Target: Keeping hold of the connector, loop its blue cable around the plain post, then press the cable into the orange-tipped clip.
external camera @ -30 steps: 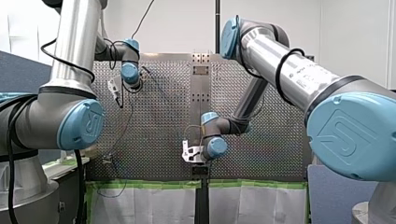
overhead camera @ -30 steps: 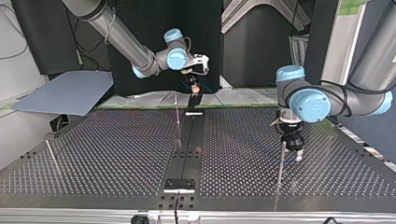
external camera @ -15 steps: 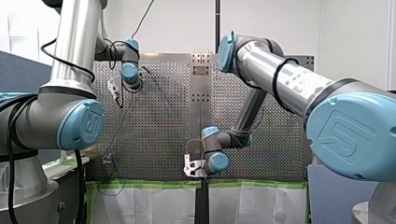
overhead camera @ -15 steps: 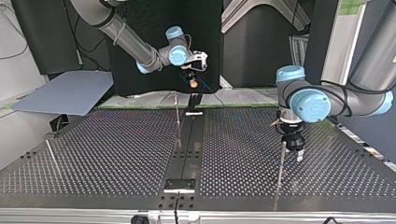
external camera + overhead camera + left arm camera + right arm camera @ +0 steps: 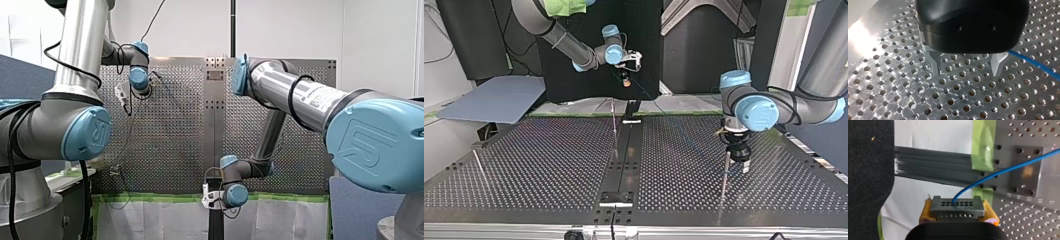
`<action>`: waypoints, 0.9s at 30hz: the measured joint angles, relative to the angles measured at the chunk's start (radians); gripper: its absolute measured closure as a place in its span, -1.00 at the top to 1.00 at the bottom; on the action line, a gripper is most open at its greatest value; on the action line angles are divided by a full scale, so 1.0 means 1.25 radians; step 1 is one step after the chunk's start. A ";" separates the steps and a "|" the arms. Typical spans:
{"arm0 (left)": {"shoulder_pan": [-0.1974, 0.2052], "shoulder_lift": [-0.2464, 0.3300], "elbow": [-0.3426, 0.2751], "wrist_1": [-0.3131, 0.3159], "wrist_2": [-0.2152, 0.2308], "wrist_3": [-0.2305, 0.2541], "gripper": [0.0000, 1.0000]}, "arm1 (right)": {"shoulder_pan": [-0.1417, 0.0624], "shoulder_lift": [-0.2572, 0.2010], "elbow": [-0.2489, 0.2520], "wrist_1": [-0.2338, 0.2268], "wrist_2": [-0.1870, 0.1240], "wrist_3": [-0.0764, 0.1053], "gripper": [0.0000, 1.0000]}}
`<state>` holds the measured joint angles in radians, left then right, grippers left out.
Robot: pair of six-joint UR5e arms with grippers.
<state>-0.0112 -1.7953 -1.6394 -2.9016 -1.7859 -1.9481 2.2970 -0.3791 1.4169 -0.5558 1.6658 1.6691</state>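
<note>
Most of the blue cable is lost against the table in the top view. The connector is pinched in my right gripper, which is held out past the table's far edge in that view. My left gripper is hung with its fingers spread just above the table, beside the plain post.

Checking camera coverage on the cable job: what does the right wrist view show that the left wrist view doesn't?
Right wrist only: the grey multi-hole connector block clamped between my right gripper's yellow-padded fingers, plus green tape strips and a bolted metal plate near the table's edge.
Left wrist only: my left gripper, black with metal fingers, open with nothing between them.
Both: the thin blue cable and the perforated metal table.
</note>
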 joint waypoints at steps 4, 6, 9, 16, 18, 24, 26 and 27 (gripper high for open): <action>-0.001 0.000 0.000 -0.001 0.000 0.000 1.00 | -0.004 0.008 0.000 -0.003 0.000 0.001 -1.00; -0.001 0.000 0.000 -0.001 0.000 0.000 1.00 | -0.005 0.011 0.000 -0.003 0.001 0.001 -1.00; -0.002 0.000 0.000 -0.001 0.000 0.000 1.00 | -0.007 0.014 0.000 -0.005 0.001 0.002 -1.00; -0.003 0.000 0.000 0.000 0.000 0.000 1.00 | -0.012 0.020 0.005 -0.007 0.022 0.001 -1.00; -0.003 0.000 0.000 -0.001 0.000 0.000 1.00 | -0.015 0.020 0.013 -0.012 0.037 0.000 -1.00; -0.004 0.000 0.000 -0.001 0.000 0.000 1.00 | -0.021 0.017 0.055 -0.050 0.084 0.001 -1.00; -0.005 0.000 0.000 -0.001 0.000 0.000 1.00 | -0.023 0.010 0.072 -0.068 0.102 0.002 -1.00; -0.005 0.000 0.000 -0.001 0.000 0.000 1.00 | -0.023 0.006 0.080 -0.076 0.110 0.003 -1.00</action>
<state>-0.0170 -1.7954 -1.6394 -2.9034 -1.7865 -1.9481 2.2679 -0.3719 1.5166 -0.6502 1.8032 1.6722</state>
